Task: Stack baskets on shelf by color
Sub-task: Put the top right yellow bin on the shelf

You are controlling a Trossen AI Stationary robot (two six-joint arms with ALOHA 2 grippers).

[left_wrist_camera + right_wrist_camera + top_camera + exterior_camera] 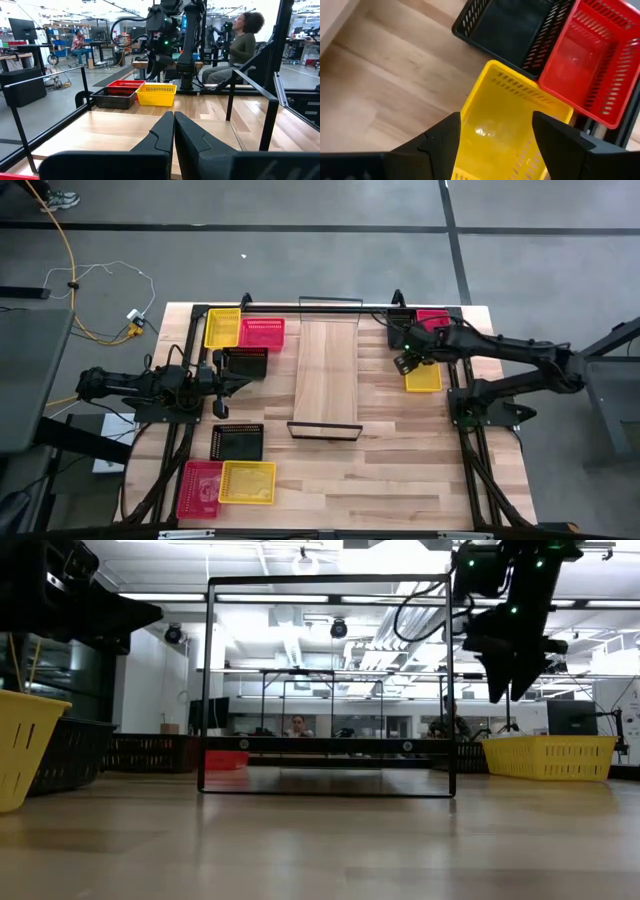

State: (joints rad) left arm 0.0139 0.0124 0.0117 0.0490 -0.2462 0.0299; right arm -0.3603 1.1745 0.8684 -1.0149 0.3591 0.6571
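The right claw (495, 132) hangs spread above a perforated yellow plastic basket (510, 125) beside the black (512, 27) and red (592, 57) baskets on the striped wooden tabletop (400, 460). The left claw (174, 137) is pressed together. The pale plank shelf (327, 370) lies mid-table.

The shelf (327, 375) lies in the middle of the table (400, 470), with no basket on it. The right gripper (406, 360) hangs over a yellow basket (424, 378) beside a red one (433, 317). The left gripper (222, 375) waits near a black basket (245, 362). More baskets lie left: yellow (222, 328), red (262, 332), black (237, 442), red (199, 488), yellow (247, 482).
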